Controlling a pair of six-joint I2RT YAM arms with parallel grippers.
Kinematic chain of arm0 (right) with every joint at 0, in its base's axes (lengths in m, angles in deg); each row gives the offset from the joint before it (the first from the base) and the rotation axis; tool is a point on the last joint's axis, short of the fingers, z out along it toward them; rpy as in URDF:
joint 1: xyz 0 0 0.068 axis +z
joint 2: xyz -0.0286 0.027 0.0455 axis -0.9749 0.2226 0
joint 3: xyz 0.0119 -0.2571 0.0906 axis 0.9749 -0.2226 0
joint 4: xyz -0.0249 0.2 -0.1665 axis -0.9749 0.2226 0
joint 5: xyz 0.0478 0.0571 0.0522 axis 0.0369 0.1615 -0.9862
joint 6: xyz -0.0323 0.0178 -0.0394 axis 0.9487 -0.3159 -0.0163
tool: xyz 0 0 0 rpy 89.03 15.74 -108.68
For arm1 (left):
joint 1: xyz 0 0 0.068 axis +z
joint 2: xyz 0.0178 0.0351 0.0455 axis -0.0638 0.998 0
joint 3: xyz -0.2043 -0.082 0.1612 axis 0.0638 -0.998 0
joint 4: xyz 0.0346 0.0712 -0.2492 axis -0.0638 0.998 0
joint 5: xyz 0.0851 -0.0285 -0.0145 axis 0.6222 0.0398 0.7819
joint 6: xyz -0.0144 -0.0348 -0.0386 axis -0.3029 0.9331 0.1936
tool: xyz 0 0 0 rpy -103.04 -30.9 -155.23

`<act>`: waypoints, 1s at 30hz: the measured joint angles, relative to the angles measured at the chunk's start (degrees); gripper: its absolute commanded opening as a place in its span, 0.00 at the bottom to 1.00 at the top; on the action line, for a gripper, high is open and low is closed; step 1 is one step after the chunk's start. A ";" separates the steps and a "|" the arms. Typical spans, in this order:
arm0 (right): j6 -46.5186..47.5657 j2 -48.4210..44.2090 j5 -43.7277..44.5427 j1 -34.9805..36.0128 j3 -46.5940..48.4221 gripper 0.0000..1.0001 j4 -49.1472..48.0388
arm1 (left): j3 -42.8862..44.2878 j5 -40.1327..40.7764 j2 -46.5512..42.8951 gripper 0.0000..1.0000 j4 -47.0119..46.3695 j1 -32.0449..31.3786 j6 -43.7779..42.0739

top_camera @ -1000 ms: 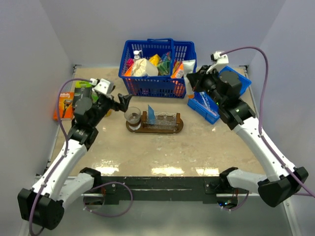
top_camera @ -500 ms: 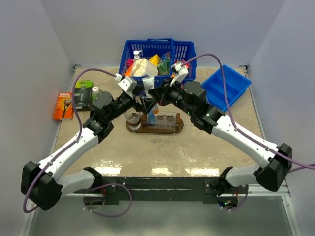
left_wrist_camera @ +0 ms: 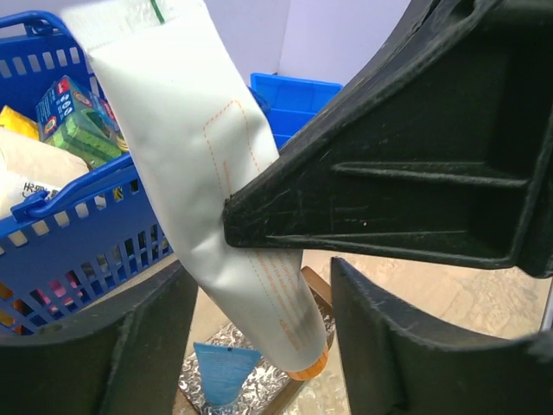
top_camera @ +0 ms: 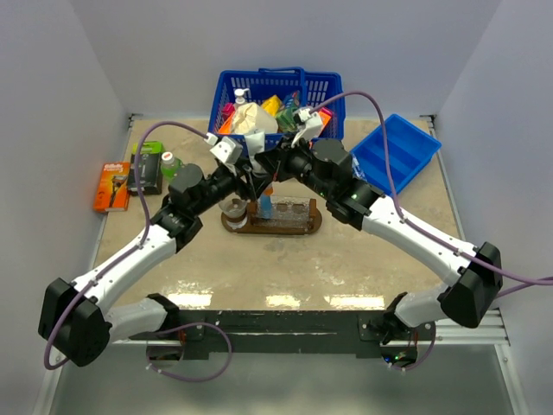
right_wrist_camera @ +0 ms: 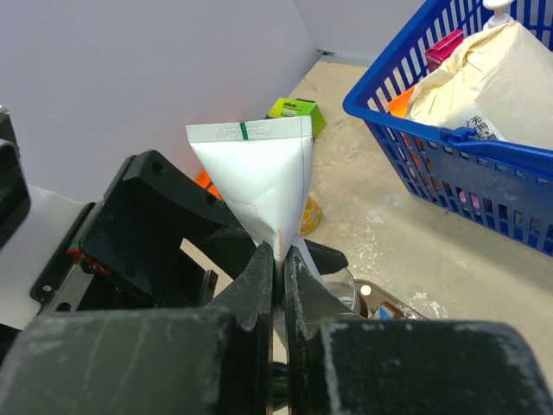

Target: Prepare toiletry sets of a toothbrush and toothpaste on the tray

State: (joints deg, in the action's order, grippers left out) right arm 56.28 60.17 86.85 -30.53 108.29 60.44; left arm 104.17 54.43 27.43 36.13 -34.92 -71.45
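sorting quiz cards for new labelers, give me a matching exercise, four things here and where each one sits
Things
1. white tube
2. blue basket
3. blue bin
4. orange pack

Places
A. left edge of the table
B. pinched in the right gripper
C. back middle, full of goods
D. back right, beside the basket

Pairs: 1-B, 2-C, 3-D, 4-A
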 measured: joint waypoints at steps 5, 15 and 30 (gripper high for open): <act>0.04 0.02 0.02 0.00 0.00 0.00 -0.22 | 0.00 0.17 0.79 0.35 0.31 -0.02 0.15; -0.17 0.00 -0.20 0.24 -0.02 0.58 -0.39 | 0.00 3.63 0.39 0.00 1.90 0.00 2.19; 6.60 -7.76 -21.88 -14.86 0.28 0.87 1.79 | 0.00 -10.56 -3.15 0.00 5.46 0.63 -0.50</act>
State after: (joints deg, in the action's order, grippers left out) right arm 62.88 52.41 64.97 -45.39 108.58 62.24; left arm 104.17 43.88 24.28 41.60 -34.29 -71.95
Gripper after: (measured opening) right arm 0.842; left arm 0.150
